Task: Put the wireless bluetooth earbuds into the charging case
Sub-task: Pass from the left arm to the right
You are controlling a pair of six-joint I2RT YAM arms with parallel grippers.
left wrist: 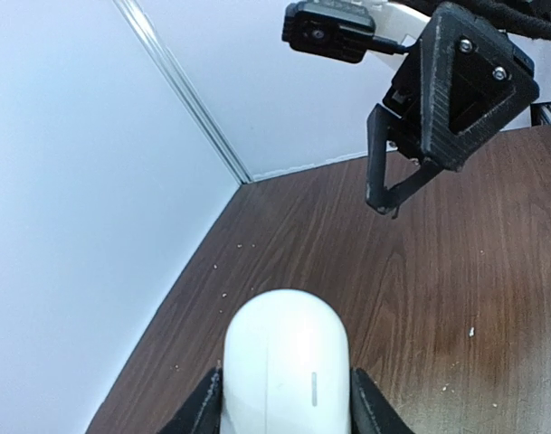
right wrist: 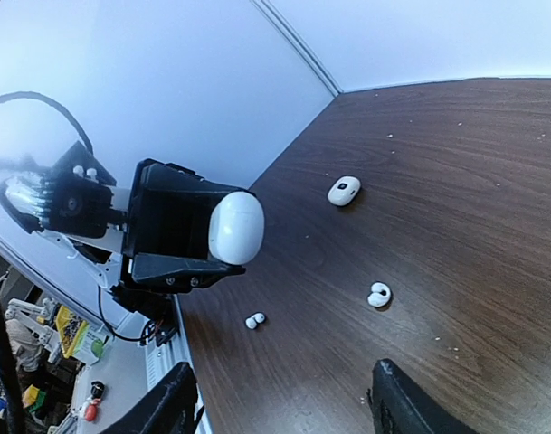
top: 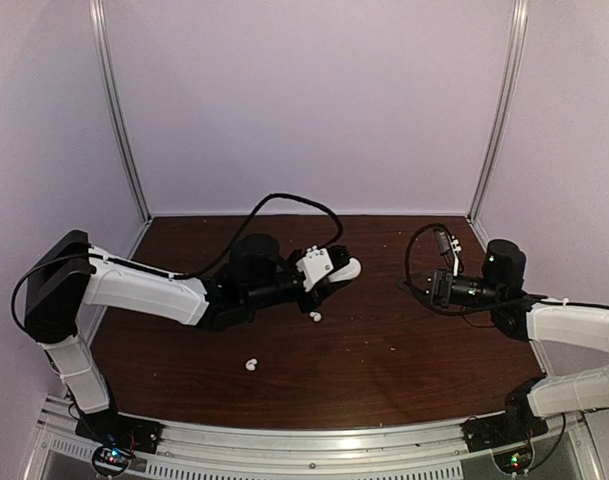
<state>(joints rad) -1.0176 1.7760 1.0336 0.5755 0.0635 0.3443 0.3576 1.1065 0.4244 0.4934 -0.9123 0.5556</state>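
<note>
My left gripper (top: 336, 275) (left wrist: 287, 409) is shut on a white pebble-like charging case (top: 350, 268) (left wrist: 286, 362) (right wrist: 235, 228), held above the table with its lid closed and its rounded end pointing at the right arm. Two small white earbuds lie on the wood. One earbud (top: 315, 316) (right wrist: 379, 294) is just below the held case. The other earbud (top: 251, 365) (right wrist: 254, 320) is nearer the front rail. My right gripper (top: 409, 285) (right wrist: 284, 407) (left wrist: 376, 201) hovers to the right, facing the case, open with nothing between its fingers.
A third small white rounded piece with a dark spot (right wrist: 344, 190) lies farther back on the table; the left arm hides it in the top view. Pale walls close off the back and both sides. A metal rail (top: 314, 440) runs along the front edge.
</note>
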